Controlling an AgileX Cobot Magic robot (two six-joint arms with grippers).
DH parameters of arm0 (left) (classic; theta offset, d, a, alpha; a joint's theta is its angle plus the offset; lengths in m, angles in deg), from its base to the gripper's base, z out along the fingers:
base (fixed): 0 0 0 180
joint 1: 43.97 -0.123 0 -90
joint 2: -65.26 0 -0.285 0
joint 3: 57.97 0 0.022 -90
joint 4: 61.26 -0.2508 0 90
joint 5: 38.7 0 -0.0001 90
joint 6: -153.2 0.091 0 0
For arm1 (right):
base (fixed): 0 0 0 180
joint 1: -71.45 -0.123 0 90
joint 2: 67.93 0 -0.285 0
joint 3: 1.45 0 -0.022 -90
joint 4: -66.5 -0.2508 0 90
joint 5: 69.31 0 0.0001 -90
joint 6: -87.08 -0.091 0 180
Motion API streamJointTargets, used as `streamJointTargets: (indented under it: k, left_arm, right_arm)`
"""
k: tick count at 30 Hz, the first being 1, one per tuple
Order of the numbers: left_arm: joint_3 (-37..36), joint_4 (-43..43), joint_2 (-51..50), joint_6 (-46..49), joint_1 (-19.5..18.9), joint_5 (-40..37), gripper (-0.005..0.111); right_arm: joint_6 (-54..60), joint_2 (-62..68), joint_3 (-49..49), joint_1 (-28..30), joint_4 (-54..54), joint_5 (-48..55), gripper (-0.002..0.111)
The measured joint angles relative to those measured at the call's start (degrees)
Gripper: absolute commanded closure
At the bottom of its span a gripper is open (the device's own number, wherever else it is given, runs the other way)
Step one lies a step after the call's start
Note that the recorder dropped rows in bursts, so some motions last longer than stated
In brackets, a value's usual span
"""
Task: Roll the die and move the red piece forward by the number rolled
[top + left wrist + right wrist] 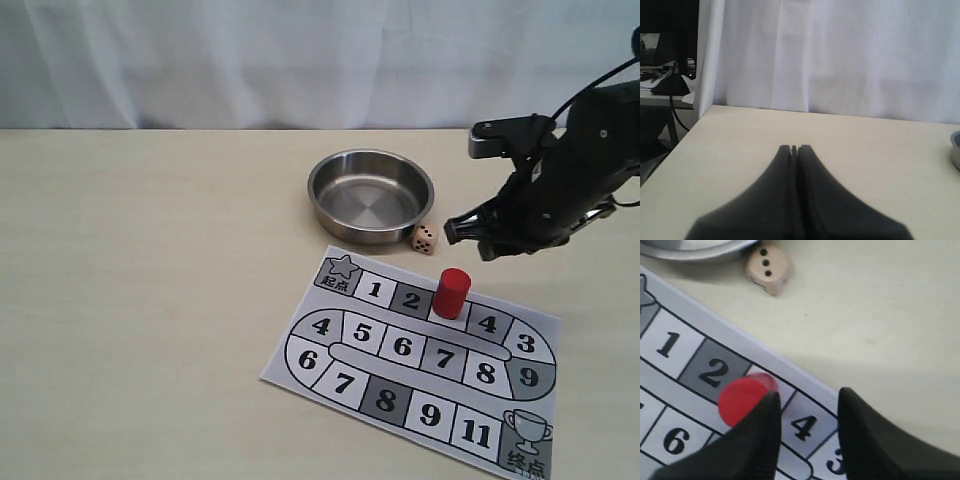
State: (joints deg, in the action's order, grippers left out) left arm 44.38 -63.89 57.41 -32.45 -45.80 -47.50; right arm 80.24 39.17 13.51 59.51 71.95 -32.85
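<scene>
Bright, even, soft light, faint short shadows on the table [150, 300], mild sheen inside the steel bowl [370, 200], left pincer [794, 148] blurred close up

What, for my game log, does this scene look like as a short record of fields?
die: on table beside bowl, off board
red piece: upright on the square between 2 and 4
bowl: metal, nothing inside
right gripper: open, holding nothing, near red piece
left gripper: shut, holding nothing
</scene>
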Motion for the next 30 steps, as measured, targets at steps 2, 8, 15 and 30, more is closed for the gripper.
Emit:
streamJointTargets:
  k: [2, 8, 15, 30]
  left_arm:
    - [0.0, 0.0, 0.0, 0.0, 0.0, 0.0, 0.107]
    - [0.0, 0.0, 0.0, 0.0, 0.0, 0.0, 0.107]
    - [0.0, 0.0, 0.0, 0.0, 0.0, 0.0, 0.107]
    - [0.0, 0.0, 0.0, 0.0, 0.0, 0.0, 0.107]
  right_arm:
    - [1.3, -0.2, -0.6, 1.8, 0.0, 2.3, 0.099]
    - [5.0, -0.3, -0.6, 6.7, 0.0, 6.2, 0.104]
    - [6.0, -0.3, -0.6, 10.1, -0.4, 6.9, 0.104]
    - [10.8, -8.4, 1.7, 10.3, -5.8, 8.8, 0.104]
